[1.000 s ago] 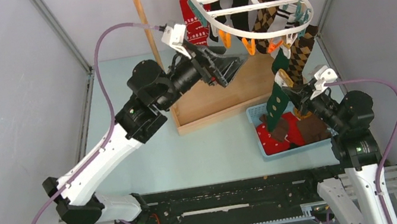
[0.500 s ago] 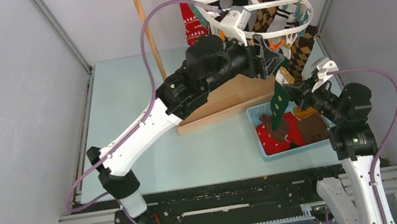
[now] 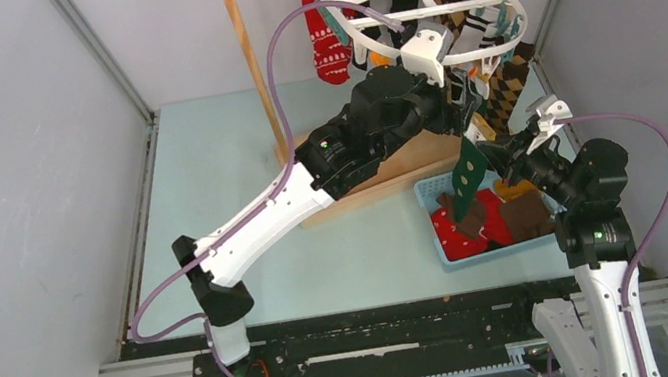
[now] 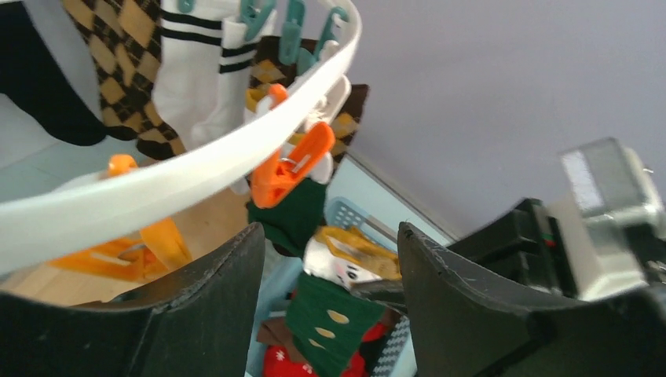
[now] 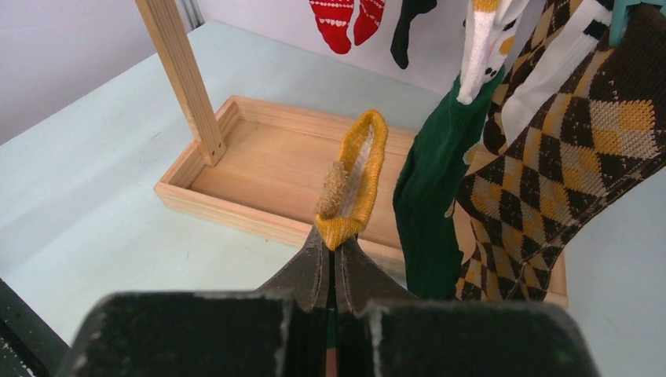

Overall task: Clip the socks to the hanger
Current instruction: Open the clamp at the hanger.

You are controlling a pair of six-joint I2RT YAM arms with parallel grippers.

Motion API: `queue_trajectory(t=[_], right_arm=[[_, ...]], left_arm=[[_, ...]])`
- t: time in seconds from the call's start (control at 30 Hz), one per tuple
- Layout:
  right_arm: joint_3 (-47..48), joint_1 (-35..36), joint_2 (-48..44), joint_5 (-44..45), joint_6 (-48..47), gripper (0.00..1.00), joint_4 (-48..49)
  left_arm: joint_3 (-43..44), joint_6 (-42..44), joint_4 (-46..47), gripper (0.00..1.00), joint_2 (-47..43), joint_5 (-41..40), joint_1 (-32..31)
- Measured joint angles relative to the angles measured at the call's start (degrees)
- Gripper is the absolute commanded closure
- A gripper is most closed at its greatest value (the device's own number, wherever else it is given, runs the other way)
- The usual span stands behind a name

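The white oval hanger (image 3: pixel 422 2) hangs from the wooden rack, with red, black, white striped and argyle socks clipped round it. My right gripper (image 3: pixel 499 154) is shut on the yellow-cuffed top (image 5: pixel 353 181) of a dark green sock (image 3: pixel 470 175), holding it up under the hanger's front right rim. My left gripper (image 3: pixel 470 98) is open just below that rim (image 4: pixel 157 184). An orange clip (image 4: pixel 292 165), which is empty, hangs in front of it. In the left wrist view the held sock (image 4: pixel 334 322) shows between my open fingers (image 4: pixel 204 314).
A light blue basket (image 3: pixel 432 195) below holds a red sock (image 3: pixel 460 239) and brown socks (image 3: pixel 524 214). The rack's wooden base tray (image 5: pixel 275 157) and left post (image 3: pixel 251 60) stand behind. An argyle sock (image 5: pixel 565 157) hangs right of my right gripper.
My left arm has swung right, from beside the rack's left post to under the hanger's front right rim. My right gripper has kept the green sock raised, almost in place.
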Motion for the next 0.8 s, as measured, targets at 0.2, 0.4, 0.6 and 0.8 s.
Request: queue_trajectory(t=[0.2, 0.4, 0.6, 0.8], right_arm=[[0.0, -0.44, 0.0, -0.31, 0.02, 1.0, 0.02], [0.0, -0.87, -0.02, -0.81, 0.11, 1.0, 0.02], [0.0, -1.31, 0.0, -1.4, 0.24, 1.0, 0.04], [0.0, -1.49, 0.0, -1.6, 0.46, 1.0, 0.09]], left_arm=[[0.0, 4.66, 3.41, 0.33, 2.19, -4.42, 0.02], [0.0, 7.19, 7.26, 0.33, 3.04, -7.39, -0.15], [0.0, 8.76, 11.15, 0.36, 3.32, -9.66, -0.2], [-1.01, 9.16, 14.14, 0.36, 3.48, -10.29, -0.2]])
